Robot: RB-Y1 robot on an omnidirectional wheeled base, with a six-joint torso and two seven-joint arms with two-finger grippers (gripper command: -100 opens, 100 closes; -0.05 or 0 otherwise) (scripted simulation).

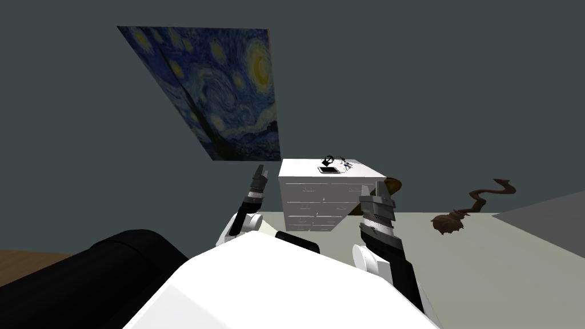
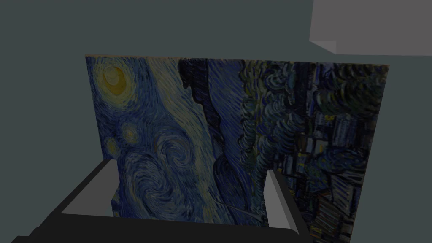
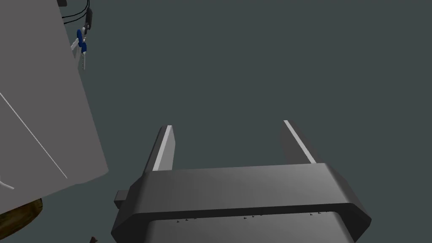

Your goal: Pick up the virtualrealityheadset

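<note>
The headset (image 1: pixel 328 160), small and dark with a thin cable, sits toward the back of the top of a white dresser (image 1: pixel 314 200) ahead of me. A flat white device (image 1: pixel 328 169) lies just in front of it, and keys (image 1: pixel 346 167) with blue heads lie beside that, near the dresser's edge. The left gripper (image 1: pixel 261 171) is raised off the dresser's left side, fingers released and spread, pointing at a swirling blue and yellow painting (image 1: pixel 228 91) on the wall. The right gripper (image 3: pixel 228 124) hangs beside the dresser's right front corner, well short of the headset, its fingers also apart and empty.
</note>
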